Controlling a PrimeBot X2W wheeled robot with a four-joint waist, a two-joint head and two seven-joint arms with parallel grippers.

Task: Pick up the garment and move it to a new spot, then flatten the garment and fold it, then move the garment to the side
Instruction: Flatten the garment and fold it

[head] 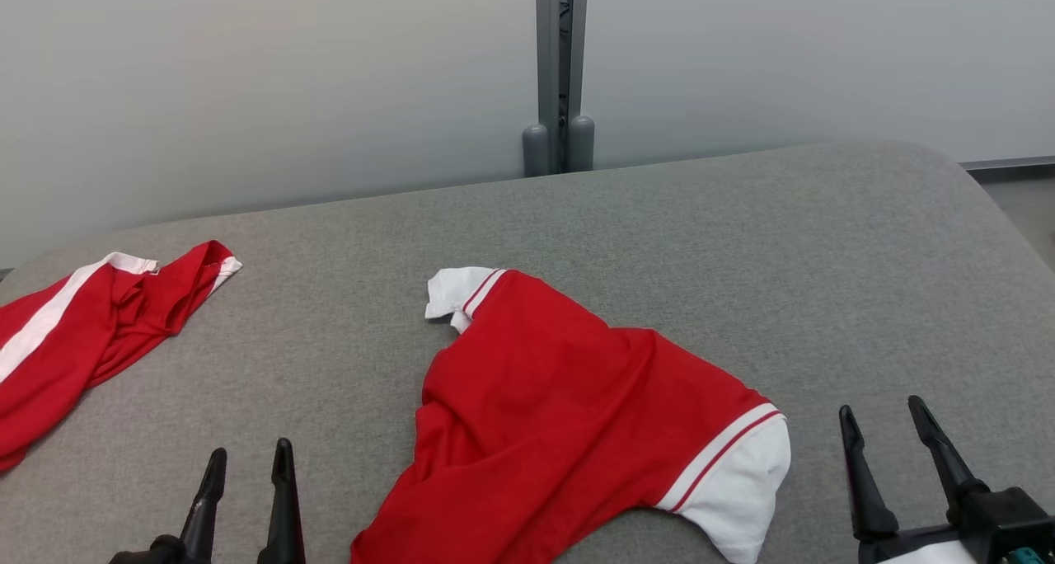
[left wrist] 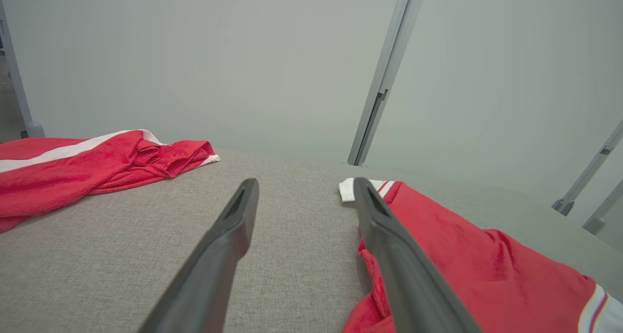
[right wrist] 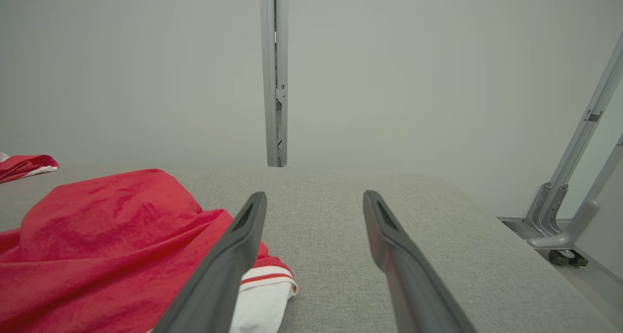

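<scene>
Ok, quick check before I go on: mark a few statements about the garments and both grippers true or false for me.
1. The left gripper and the right gripper stand open, holding nothing. True.
2. The red shirt in the middle of the table is folded into a neat rectangle. False: it lies spread and rumpled, sleeves sticking out.
3. A second red garment with a white stripe lies at the table's left. True.
4. The right gripper pinches the shirt's white sleeve. False: it stands apart, to that sleeve's right.
</scene>
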